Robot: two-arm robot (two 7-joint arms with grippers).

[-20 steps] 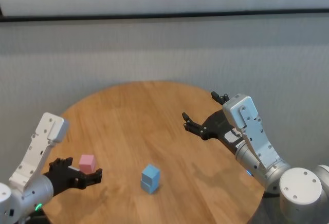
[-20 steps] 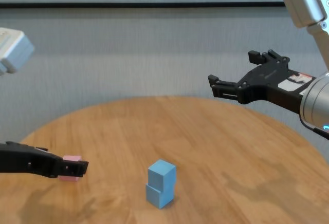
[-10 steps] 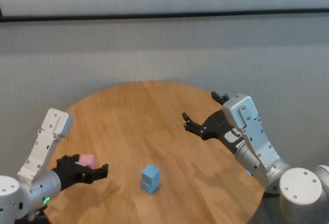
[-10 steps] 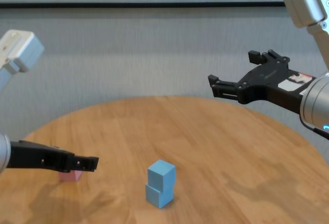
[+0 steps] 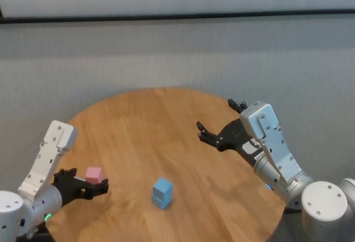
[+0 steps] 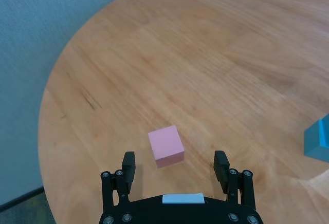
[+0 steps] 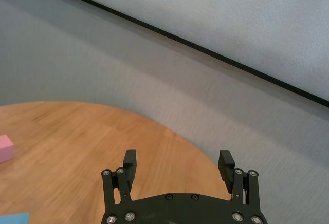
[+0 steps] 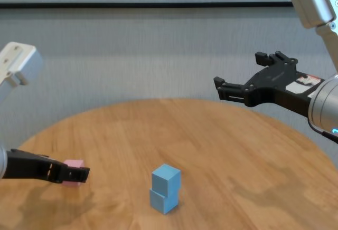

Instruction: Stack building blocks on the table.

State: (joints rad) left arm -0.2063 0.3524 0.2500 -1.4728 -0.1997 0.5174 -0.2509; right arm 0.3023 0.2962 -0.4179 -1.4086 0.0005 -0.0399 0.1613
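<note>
1. The left tool [image 6: 174,165], fingers apart, frames the small matte pale pink cube [image 6: 166,145] on the round honey-coloured wooden worktop [image 5: 166,125].
2. The two stacked light blue cubes [image 5: 162,193] sit offset; a careless placement could topple them.
3. The right tool [image 5: 219,122] hovers parked, fingers apart.

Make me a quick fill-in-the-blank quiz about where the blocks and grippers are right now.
1. The two light blue blocks are ____ one on the other.
2. The pink block lies in front of the ____ gripper.
3. The right gripper hovers with jaws ____.

Missing words: stacked; left; open
</note>
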